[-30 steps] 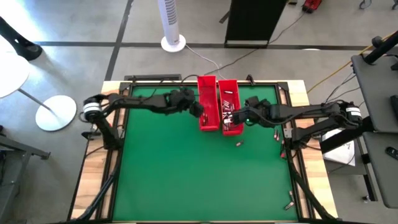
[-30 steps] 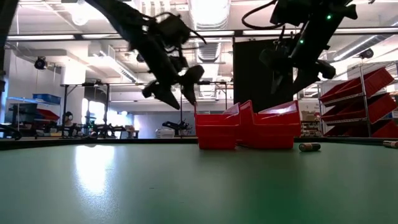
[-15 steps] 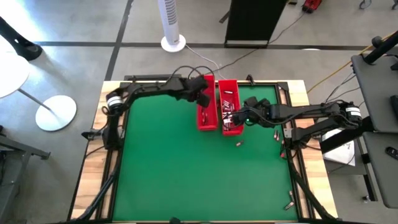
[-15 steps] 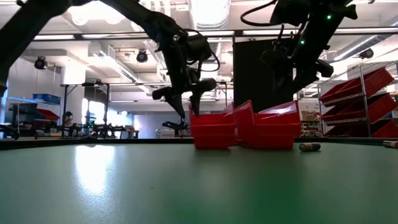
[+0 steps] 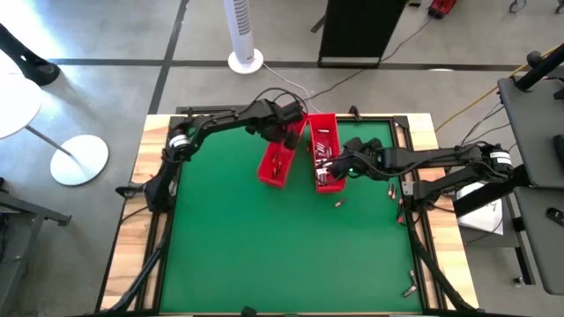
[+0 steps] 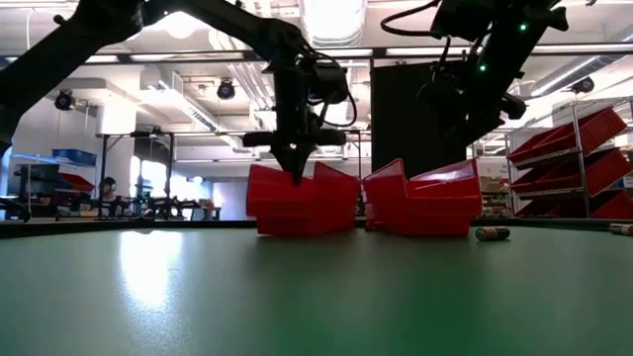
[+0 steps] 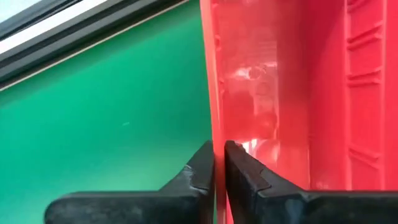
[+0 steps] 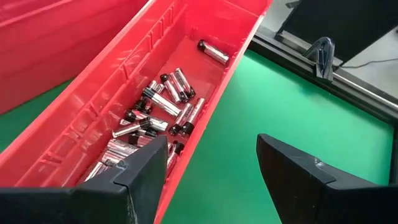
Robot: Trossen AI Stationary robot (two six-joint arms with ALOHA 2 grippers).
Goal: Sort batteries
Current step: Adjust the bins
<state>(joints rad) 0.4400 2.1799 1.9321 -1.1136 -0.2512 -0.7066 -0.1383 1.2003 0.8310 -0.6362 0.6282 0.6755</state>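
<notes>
Two long red trays lie at the far middle of the green mat. The left tray (image 5: 277, 162) rests slanted on the mat, and my left gripper (image 5: 290, 136) is shut on its wall near the far end. The right tray (image 5: 324, 151) holds several batteries (image 8: 163, 104). My right gripper (image 8: 211, 180) hangs open above that tray's near part, touching nothing; one finger stands over the tray, the other over the mat. A loose battery (image 5: 337, 203) lies on the mat just near of the right tray. My left gripper pinches the left tray's thin wall (image 7: 217, 134) between its two fingers, one finger inside the tray and one outside over the mat. The fingers come from above, pointing steeply down. The tray stays down on the mat.
More loose batteries lie by the mat's right edge (image 5: 390, 189) and at the near right corner (image 5: 411, 286). A dark frame (image 5: 264, 112) runs around the mat. The near half of the mat is free room.
My left gripper has gone toward the far edge and the left tray's far end, tipped to point down, and shut on the tray's wall. The tray has turned about: its near end has swung toward the table's left, away from the right tray.
</notes>
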